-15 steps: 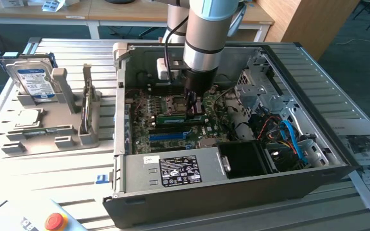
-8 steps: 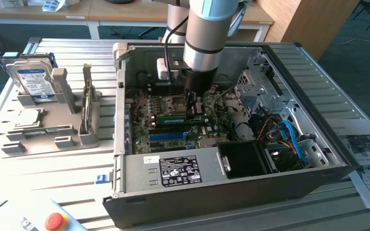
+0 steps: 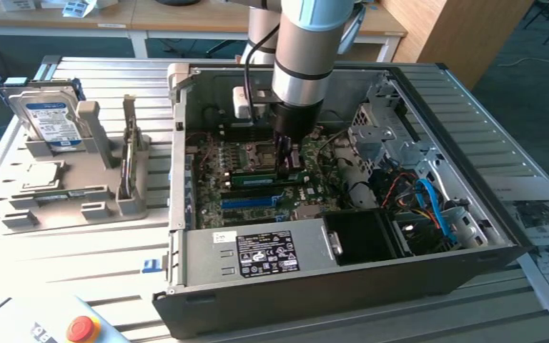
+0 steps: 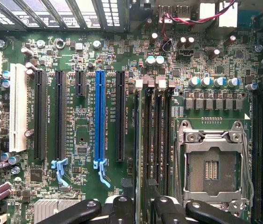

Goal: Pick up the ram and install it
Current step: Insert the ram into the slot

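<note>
The gripper is lowered inside the open computer case, directly above the motherboard, just beside the empty processor socket. In the exterior view the green ram lies flat-edged in a memory slot at the foot of the gripper, running across the board from the gripper toward the exterior view's left. In the wrist view the ram appears as a thin dark edge standing in one of the memory slots next to the socket, and it passes into the gap between the black fingers. The jaws stand partly apart, one finger on each side of the stick; I cannot tell for sure if the pads touch its faces, but they do not look pressed on it. The white latches at the far end of the memory slots are near the row of capacitors. Outside the case, on the exterior view's left of it, a grey holder stands on the table; it carries a hard drive with a blue-and-white label standing upright, and a square silver processor lying flat in front of the drive. A red emergency button is near the front corner of the case.
</note>
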Controlling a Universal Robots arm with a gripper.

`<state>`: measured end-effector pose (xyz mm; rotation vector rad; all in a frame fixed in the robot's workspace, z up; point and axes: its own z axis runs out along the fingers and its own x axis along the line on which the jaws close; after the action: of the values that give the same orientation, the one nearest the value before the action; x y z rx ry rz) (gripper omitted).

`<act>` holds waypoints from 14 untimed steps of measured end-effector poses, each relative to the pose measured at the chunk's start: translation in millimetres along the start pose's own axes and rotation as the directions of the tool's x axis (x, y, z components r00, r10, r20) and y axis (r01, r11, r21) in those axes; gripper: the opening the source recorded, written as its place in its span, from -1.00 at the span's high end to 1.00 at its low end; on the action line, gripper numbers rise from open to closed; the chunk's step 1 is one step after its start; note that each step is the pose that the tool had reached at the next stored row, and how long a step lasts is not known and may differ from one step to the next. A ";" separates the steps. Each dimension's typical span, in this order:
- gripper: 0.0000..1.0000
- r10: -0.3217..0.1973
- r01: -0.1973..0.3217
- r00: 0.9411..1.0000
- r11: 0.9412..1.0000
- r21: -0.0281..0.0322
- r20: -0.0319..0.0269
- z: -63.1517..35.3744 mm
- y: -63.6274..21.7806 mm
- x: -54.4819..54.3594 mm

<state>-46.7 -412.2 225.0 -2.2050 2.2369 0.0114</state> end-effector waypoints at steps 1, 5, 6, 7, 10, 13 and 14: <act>0.51 0.000 0.000 1.000 1.000 0.000 0.000 0.0 0.0 0.0; 0.51 0.000 0.000 1.000 1.000 0.000 0.000 0.0 0.1 0.0; 0.51 0.000 0.000 1.000 1.000 0.000 0.000 0.0 0.1 0.0; 0.51 0.000 0.000 1.000 1.000 0.000 0.000 -0.1 0.1 0.0; 0.51 0.000 0.000 1.000 1.000 0.000 0.000 -3.5 0.1 0.0; 0.51 0.000 0.000 1.000 1.000 0.000 0.000 -10.0 0.1 0.0; 0.51 0.000 0.000 1.000 1.000 0.000 0.000 -12.2 0.1 -0.1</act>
<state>-46.8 -412.2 237.2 -2.2050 2.2371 0.0113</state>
